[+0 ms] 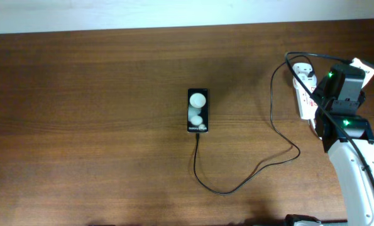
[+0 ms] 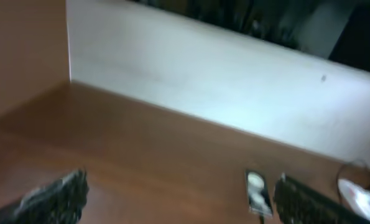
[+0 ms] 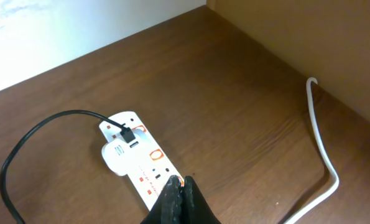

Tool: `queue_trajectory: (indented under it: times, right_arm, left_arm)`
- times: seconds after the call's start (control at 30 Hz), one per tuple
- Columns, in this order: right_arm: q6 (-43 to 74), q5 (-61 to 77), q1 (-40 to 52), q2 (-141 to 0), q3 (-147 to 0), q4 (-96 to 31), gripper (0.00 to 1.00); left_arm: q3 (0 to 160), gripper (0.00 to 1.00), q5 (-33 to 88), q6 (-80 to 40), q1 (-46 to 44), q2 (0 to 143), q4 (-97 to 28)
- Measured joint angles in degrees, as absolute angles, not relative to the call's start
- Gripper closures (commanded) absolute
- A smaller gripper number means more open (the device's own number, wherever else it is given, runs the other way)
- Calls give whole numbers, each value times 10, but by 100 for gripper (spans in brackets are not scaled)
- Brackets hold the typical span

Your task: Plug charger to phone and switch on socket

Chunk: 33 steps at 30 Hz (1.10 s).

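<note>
1. Mid-table, the phone [image 1: 198,111] lies flat, screen up. Two white round spots on the glass, white lettering at its near end.
2. The charger cable [image 1: 271,107] meets the phone's near short end and drops toward the near edge. It loops round to the right, then climbs to the far right and reaches the socket [image 1: 302,99]. Tip looks plugged in, but it's too small to say it's seated.
3. The socket sits at the far right of the table [image 1: 80,125], lengthwise near-to-far. The R arm [image 1: 356,169] is parked over its near part.
4. R wrist cam: the white plug [image 3: 118,154] is in the socket's far end, and the black lead enters the plug from the far side.
5. R gripper [image 3: 180,190]: fingers pinched tight together, nothing between them. Tips are well above the socket's top face, though they look right by the red-marked switches. No contact.
6. The thick white cord [image 3: 323,155] snakes over the wood off to the right, well apart from that gripper.
7. L gripper [image 2: 180,183]: blurry pic, but the fingers are spread wide with nothing between them, over bare wood. The phone shows small beyond them, w/ a white blur further right.
</note>
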<state>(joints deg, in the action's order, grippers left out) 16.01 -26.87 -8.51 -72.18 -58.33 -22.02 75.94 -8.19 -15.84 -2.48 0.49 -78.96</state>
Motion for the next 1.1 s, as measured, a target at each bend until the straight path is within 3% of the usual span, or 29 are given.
queue_trajectory:
  times: [0.13,0.3,0.4,0.67,1.1]
  right_arm:
    - [159,-253,-85,-722,-584,-223,95]
    - [158,-232,-85,-722,-585,-235,95]
    - [159,-229,-85,-722,-585,-236,96]
    - [159,-227,-85,-722,-585,-239,95]
    - [161,-215,-85,-737,-587,-261,96]
  left_arm:
    - [550,1,-83,-159,-25,5,-587]
    - [240,1,-74,-160,-25,9,-246]
    - [143,1,-72,-160,-25,9,-124]
    - [22,1,-71,-160,-25,8,-59]
    - [14,1,-75,-160,-25,8,-49]
